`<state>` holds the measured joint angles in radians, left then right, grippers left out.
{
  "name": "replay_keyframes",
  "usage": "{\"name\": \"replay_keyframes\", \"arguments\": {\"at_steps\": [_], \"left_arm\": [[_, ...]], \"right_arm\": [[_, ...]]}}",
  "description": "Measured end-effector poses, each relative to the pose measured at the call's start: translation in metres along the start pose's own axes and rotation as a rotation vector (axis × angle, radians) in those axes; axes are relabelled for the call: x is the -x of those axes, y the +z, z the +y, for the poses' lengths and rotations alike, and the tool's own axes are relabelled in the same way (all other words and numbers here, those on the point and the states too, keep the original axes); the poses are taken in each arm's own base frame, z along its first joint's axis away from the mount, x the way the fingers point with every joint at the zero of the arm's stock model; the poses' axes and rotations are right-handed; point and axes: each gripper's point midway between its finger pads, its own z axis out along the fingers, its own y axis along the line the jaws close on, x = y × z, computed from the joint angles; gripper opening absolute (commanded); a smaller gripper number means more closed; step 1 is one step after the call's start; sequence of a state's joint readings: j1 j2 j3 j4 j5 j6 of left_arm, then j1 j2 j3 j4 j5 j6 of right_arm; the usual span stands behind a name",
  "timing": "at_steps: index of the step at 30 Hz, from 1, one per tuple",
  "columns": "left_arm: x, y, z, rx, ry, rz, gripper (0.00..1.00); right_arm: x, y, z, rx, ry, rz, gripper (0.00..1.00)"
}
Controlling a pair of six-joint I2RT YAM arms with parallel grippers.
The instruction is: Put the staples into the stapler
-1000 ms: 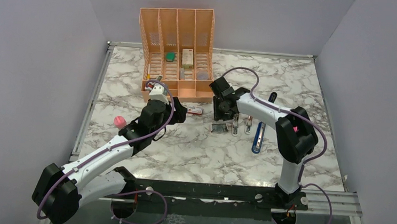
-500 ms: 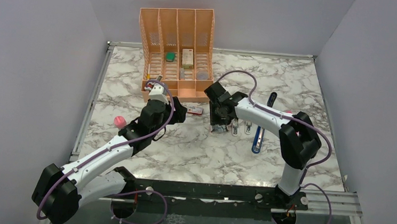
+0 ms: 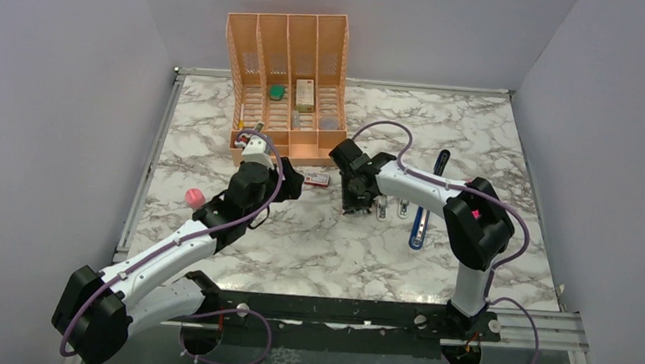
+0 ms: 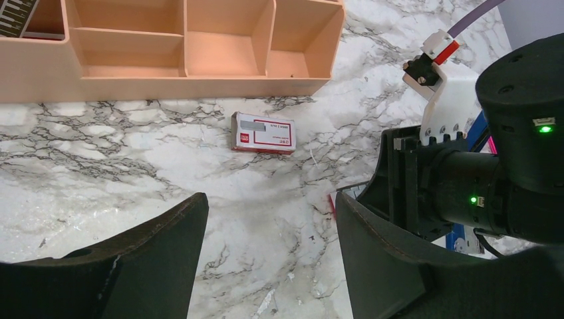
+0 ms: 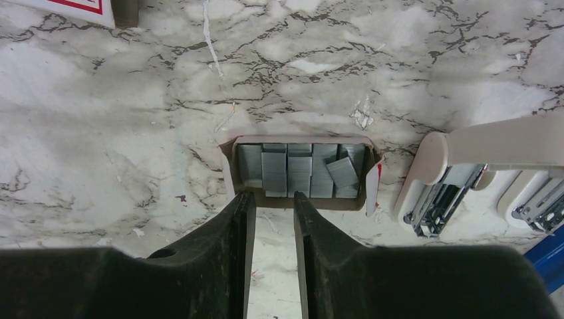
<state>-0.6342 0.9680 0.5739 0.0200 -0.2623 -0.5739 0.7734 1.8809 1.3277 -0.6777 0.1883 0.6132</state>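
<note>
Right gripper hangs over one staples tray.

Top external is sitting high above and behind both arm bases, looking down and forward over the whole marble table toward the back wall. Left wrist is riding fairly high, looking forward past the left gripper at the orange organizer front and the red-and-white sleeve, catching the right arm at the right edge. Right wrist is pointing almost straight down, very near, onto the staples. All three are sharing the sleeve; right wrist is getting only its corner.
</note>
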Motion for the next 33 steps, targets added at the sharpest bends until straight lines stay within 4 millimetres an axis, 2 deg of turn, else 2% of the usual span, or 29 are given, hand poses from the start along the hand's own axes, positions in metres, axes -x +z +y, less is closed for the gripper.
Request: {"name": "replay_keyframes", "arguments": {"at_steps": [6,16,21,33], "left_arm": [[0.000,0.000,0.000,0.001,0.000,0.001,0.71],[0.000,0.000,0.000,0.002,0.000,0.001,0.71],[0.000,0.000,0.000,0.002,0.000,0.001,0.71],[-0.004,0.003,0.002,0.009,0.004,0.013,0.71]], "right_arm": [[-0.006,0.011,-0.001,-0.018,-0.005,0.026,0.35],[-0.004,0.011,0.000,-0.015,0.003,0.021,0.30],[-0.003,0.011,0.000,-0.017,0.002,0.019,0.21],[-0.001,0.011,0.000,-0.020,0.005,0.010,0.20]]}}
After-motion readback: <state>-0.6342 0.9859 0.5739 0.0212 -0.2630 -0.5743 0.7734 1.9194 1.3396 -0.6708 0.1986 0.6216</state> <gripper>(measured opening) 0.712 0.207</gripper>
